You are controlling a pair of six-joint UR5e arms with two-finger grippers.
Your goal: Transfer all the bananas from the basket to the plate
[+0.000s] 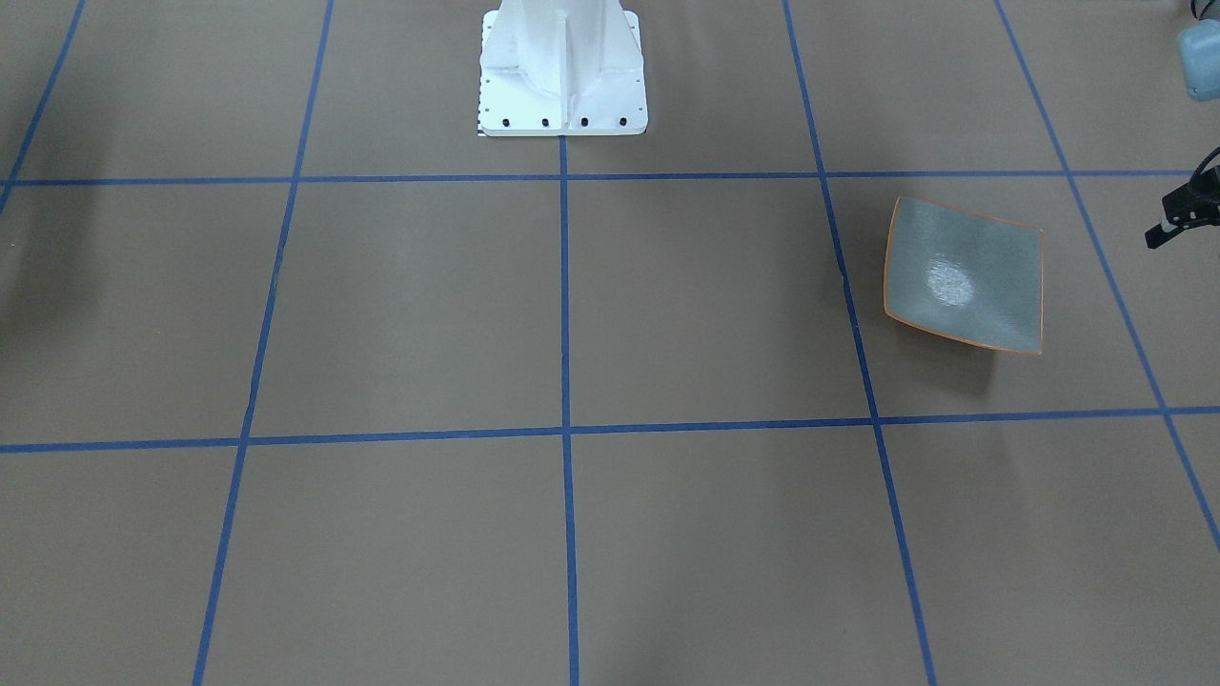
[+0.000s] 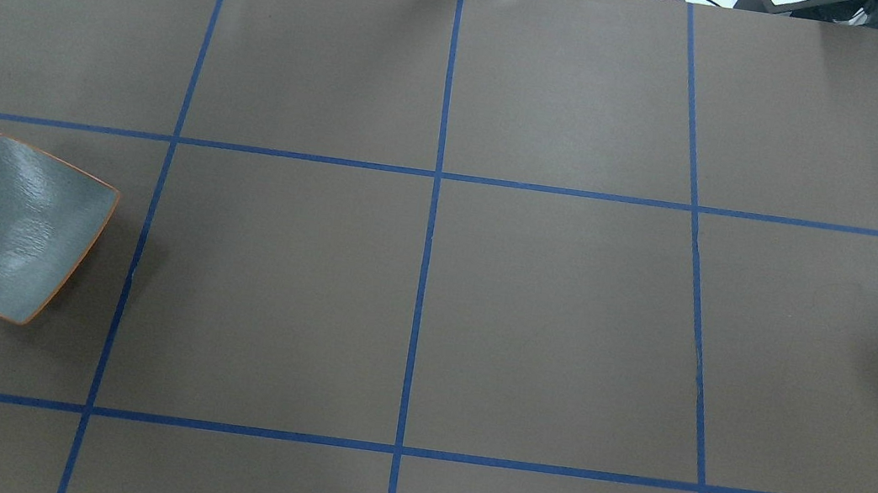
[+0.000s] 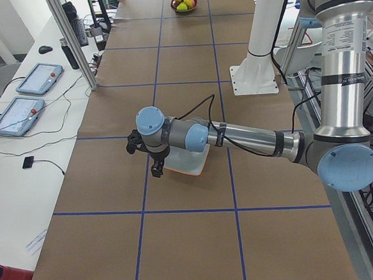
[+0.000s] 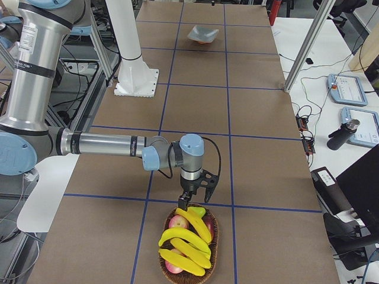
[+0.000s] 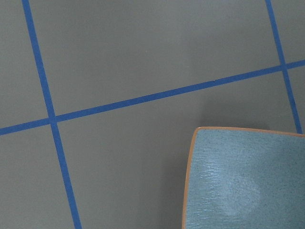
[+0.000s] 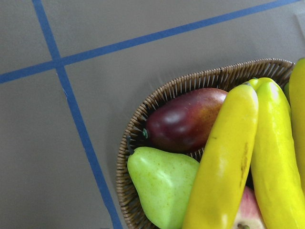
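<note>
First pick not yet made. The plate (image 2: pixel 9 228) is bare, at the robot's left end of the bench (image 2: pixel 548 320). The bananas (image 4: pixel 186 239) all lie in the basket (image 4: pixel 214 236) at the right end, well apart from the plate. We count four, but the side view is small, so call that probable.

The right end effector (image 4: pixel 197 195) hangs just above the basket's inboard end, over the banana tips. The side camera catches it, and its fingers are apart. The left end effector (image 3: pixel 144 157) hovers beside the plate, and its fingers are fully open.

Next move, our read: the right arm drops onto the top banana and grips it mid-body, clear of the pear (image 6: pixel 162 181) and red fruit (image 6: pixel 183 121) packed alongside. With the plate across the bench, we expect a long carry or a hand-over to the left arm.
</note>
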